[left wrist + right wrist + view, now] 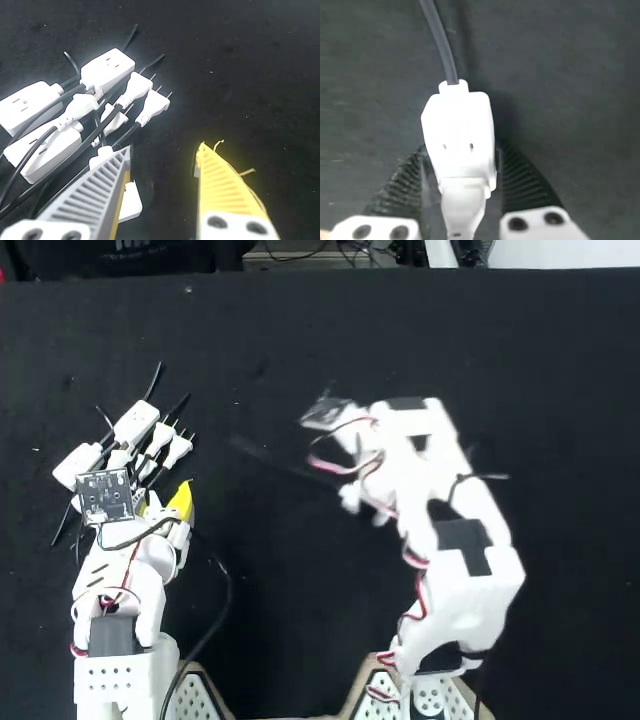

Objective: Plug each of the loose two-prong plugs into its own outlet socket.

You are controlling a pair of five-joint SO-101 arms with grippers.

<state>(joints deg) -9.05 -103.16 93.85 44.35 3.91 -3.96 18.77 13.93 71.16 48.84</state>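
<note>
My left gripper [162, 149] is open, a grey finger [107, 175] on one side and a yellow finger [220, 185] on the other, just short of a cluster of white parts. Two loose two-prong plugs [131, 90] [153, 106] lie side by side with a third plug [112, 120] beside them. Around them lie four white outlet sockets [106, 67] [25, 102] [47, 147]. In the high view this cluster [150, 440] is at the left, ahead of the left gripper [160, 502]. My right gripper [461, 152] is shut on a white socket block [457, 130] with a black cord [440, 45]; a white plug body [462, 205] sits at its near end.
The table [400, 330] is covered in black cloth. Black cords [30, 175] run from the cluster under my left gripper. The right arm [440, 520] stands over the table's middle right. Both arm bases [120, 680] are at the front edge.
</note>
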